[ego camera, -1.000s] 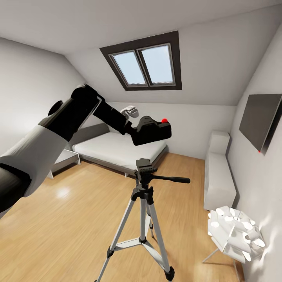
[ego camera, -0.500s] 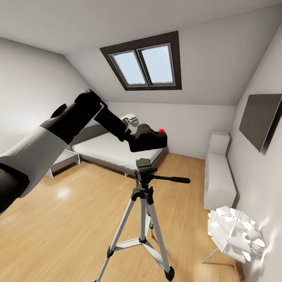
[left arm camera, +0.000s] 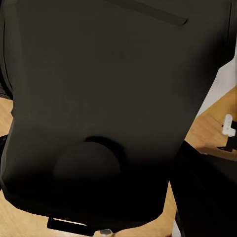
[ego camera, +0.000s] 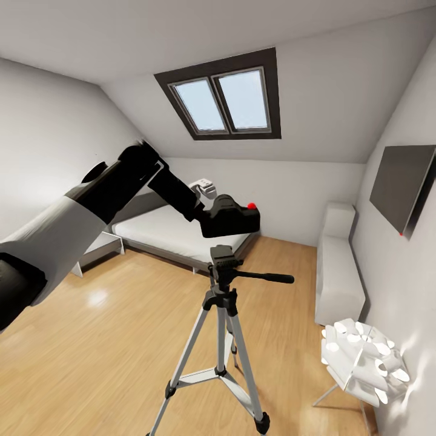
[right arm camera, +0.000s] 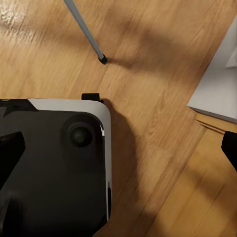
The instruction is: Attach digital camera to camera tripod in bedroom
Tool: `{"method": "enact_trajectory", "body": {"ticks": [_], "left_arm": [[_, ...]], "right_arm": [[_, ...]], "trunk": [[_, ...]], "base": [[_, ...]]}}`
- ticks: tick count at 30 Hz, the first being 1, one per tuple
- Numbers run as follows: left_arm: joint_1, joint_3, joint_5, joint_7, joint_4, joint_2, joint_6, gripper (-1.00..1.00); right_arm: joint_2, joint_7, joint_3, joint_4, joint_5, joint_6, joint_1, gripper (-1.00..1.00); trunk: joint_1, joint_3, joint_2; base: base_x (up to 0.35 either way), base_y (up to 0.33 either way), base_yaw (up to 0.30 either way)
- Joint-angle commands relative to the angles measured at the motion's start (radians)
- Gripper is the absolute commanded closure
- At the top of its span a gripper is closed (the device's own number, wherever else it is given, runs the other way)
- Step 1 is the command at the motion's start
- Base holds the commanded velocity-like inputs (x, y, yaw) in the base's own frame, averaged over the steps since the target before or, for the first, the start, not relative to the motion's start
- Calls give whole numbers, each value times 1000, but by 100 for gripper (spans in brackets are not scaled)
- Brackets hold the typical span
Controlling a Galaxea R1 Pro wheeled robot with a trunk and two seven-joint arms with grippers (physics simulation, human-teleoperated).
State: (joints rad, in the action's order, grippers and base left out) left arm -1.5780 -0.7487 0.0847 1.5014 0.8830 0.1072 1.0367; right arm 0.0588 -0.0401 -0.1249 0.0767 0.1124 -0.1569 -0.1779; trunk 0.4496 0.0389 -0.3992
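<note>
Left gripper (ego camera: 203, 212) clamped on the digital camera (ego camera: 230, 217) | camera hangs level just above the camera tripod (ego camera: 221, 315) head, apart, base down for mounting | right gripper: can't tell | bed (ego camera: 175, 233) behind

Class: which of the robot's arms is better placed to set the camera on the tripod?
Left. Its gripper holds the camera just above the tripod head. The right gripper points at the floor.
</note>
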Motion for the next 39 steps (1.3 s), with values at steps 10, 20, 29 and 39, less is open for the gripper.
{"method": "enact_trajectory", "body": {"ticks": [10, 20, 29, 39], "left_arm": [[0, -1, 9, 9, -19, 2, 10, 100], [0, -1, 9, 8, -74, -2, 10, 100], [0, -1, 9, 7, -79, -3, 10, 100], [1, -1, 9, 7, -80, -3, 10, 100]], "right_arm": [[-1, 0, -9, 4, 10, -8, -2, -100], [-1, 1, -9, 4, 10, -7, -2, -100], [-1, 0, -9, 5, 10, -7, -2, -100], [-1, 0, -7, 3, 10, -7, -2, -100]], "trunk": [[0, 0, -1], [0, 0, -1], [0, 0, -1], [0, 0, -1]], "base": [[0, 0, 0], [0, 0, 0], [0, 0, 0], [0, 0, 0]]}}
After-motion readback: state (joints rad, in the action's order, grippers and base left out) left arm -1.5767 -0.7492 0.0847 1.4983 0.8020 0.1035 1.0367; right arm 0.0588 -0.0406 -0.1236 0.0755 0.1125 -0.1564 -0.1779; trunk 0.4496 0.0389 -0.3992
